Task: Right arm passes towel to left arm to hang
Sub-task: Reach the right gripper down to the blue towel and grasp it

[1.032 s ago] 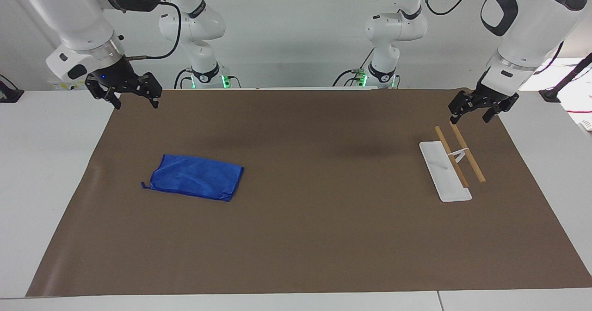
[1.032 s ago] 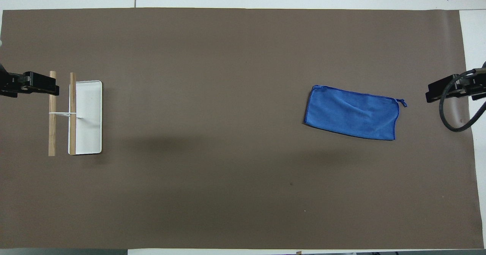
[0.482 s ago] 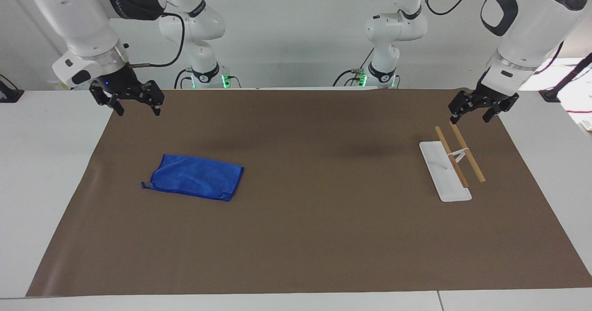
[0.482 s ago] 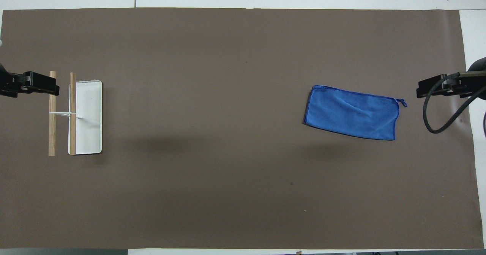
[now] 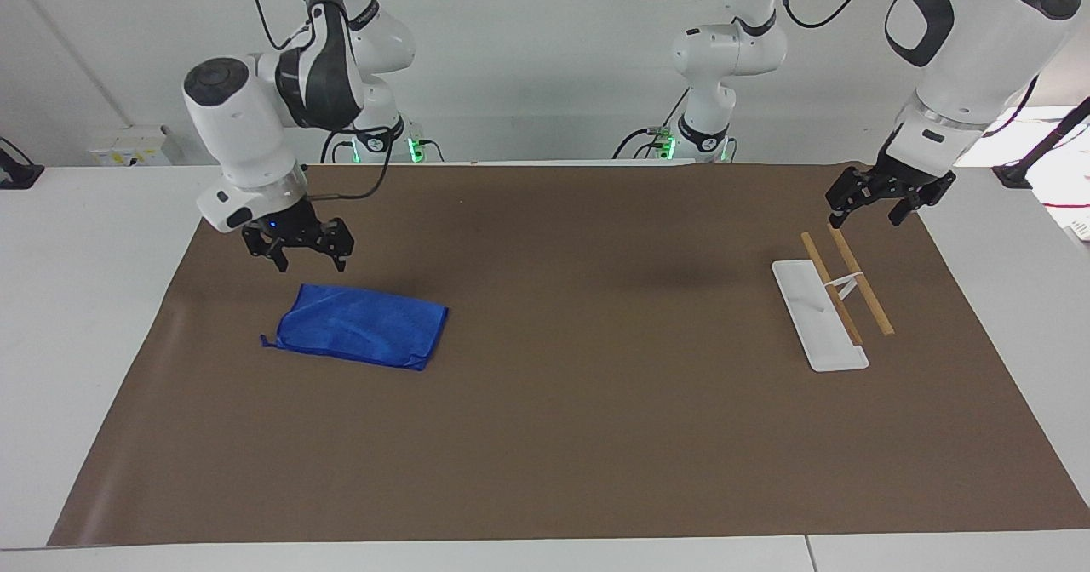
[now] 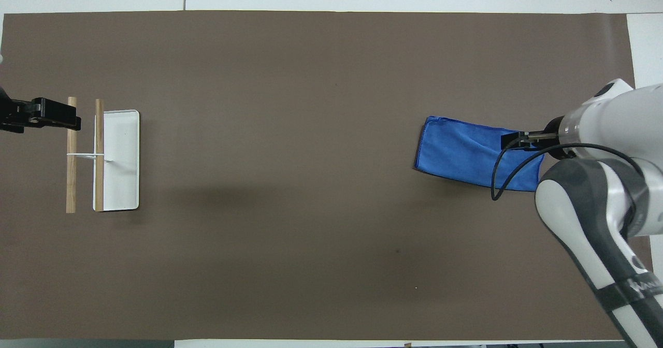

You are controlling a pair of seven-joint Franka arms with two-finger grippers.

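Note:
The blue towel (image 5: 358, 327) lies flat on the brown mat toward the right arm's end of the table; it also shows in the overhead view (image 6: 461, 151). My right gripper (image 5: 309, 263), with a blue light at its wrist, is open and hangs just above the towel, apart from it. In the overhead view the right gripper (image 6: 514, 142) covers the towel's end toward the right arm's end of the table, hiding the loop corner. My left gripper (image 5: 864, 214) is open and empty, waiting above the mat beside the rack; it also shows in the overhead view (image 6: 52, 120).
A rack with a white base (image 5: 822, 321) and two raised wooden bars (image 5: 862, 293) stands toward the left arm's end of the table. It shows in the overhead view as the base (image 6: 121, 156) and bars (image 6: 71, 156). The brown mat (image 5: 596, 436) covers the table.
My right arm has swung in from the mat's corner and come down over the towel's end. The left arm, the towel and the rack have not moved.

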